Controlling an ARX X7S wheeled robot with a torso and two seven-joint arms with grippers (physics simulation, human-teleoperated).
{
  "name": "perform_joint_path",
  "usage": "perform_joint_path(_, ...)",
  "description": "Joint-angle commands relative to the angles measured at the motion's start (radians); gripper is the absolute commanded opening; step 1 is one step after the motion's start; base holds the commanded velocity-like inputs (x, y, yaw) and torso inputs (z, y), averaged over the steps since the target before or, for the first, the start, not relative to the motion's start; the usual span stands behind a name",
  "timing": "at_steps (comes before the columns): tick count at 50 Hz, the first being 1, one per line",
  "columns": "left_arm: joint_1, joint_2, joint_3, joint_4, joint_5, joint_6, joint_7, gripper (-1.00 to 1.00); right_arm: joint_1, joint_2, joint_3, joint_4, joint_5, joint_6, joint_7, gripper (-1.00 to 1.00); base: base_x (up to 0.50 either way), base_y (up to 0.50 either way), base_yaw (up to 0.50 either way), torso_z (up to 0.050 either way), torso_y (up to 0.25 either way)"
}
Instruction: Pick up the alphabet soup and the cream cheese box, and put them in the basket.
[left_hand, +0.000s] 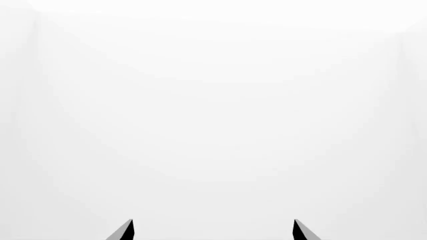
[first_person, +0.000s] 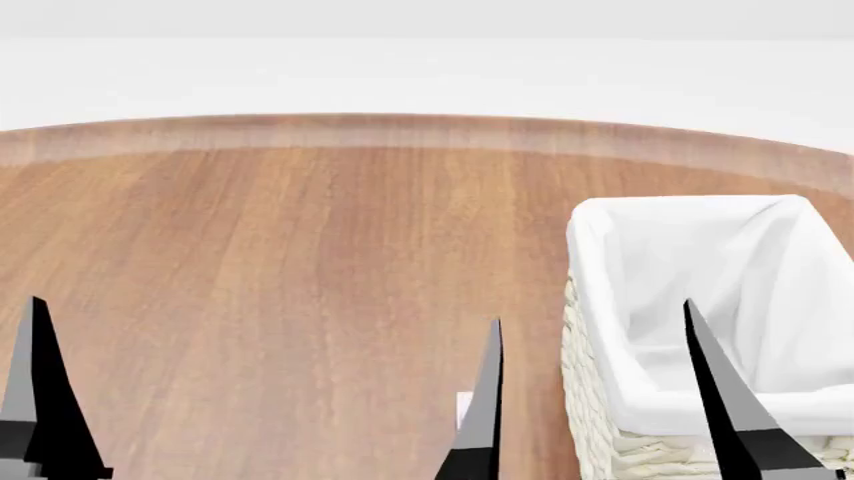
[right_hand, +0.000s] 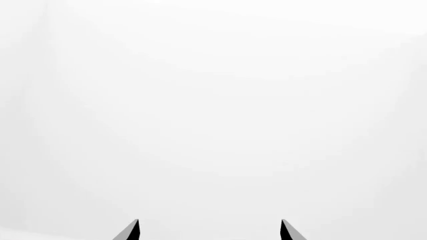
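A: Where do the task's things stand?

B: The basket (first_person: 694, 300) sits on the wooden table (first_person: 294, 260) toward the robot's right, its white lining folded over the rim. What shows of its inside looks empty. Neither the alphabet soup nor the cream cheese box can be placed for certain; a small pale patch shows low beside the basket, but it is too cropped to name.

A: And the end effectors?

B: The right end effector (first_person: 594, 400) has its fingers spread wide, one before the bare table, the other before the basket. It holds nothing. Its wrist view shows only white. The left end effector (left_hand: 213, 230) is also spread wide and empty; only one finger shows in the head view.

A: So which step is this?

B: The very start, I judge: nothing picked up. The next move calls for bringing can or box into view, then lowering an open end effector around it.
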Motion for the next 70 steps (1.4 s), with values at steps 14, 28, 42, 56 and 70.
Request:
perform_joint_path(14, 0.000, -0.013, 0.014, 0.002, 0.007, -0.006, -0.018, 1.00, -0.023, -0.001, 0.017, 0.026, 0.004, -0.048, 0.042, 1.00, 0.00, 0.00, 0.00, 0.002, -0.173)
perform_joint_path(28, -0.004, -0.021, 0.024, 0.008, 0.011, -0.012, -0.030, 1.00, -0.027, 0.007, 0.018, 0.031, 0.013, -0.060, 0.050, 1.00, 0.00, 0.00, 0.00, 0.003, -0.218)
perform_joint_path(42, -0.003, -0.027, 0.030, 0.002, 0.012, -0.006, -0.038, 1.00, -0.026, 0.014, 0.013, 0.034, 0.017, -0.060, 0.057, 1.00, 0.00, 0.00, 0.00, 0.003, -0.218)
perform_joint_path(56, 0.005, -0.036, 0.030, 0.001, 0.007, 0.004, -0.044, 1.00, -0.028, 0.020, 0.004, 0.035, 0.016, -0.058, 0.065, 1.00, 0.00, 0.00, 0.00, 0.003, -0.218)
perform_joint_path(70, 0.003, -0.041, 0.038, -0.004, 0.005, 0.014, -0.047, 1.00, -0.029, 0.027, 0.002, 0.031, 0.017, -0.055, 0.074, 1.00, 0.00, 0.00, 0.00, 0.003, -0.218)
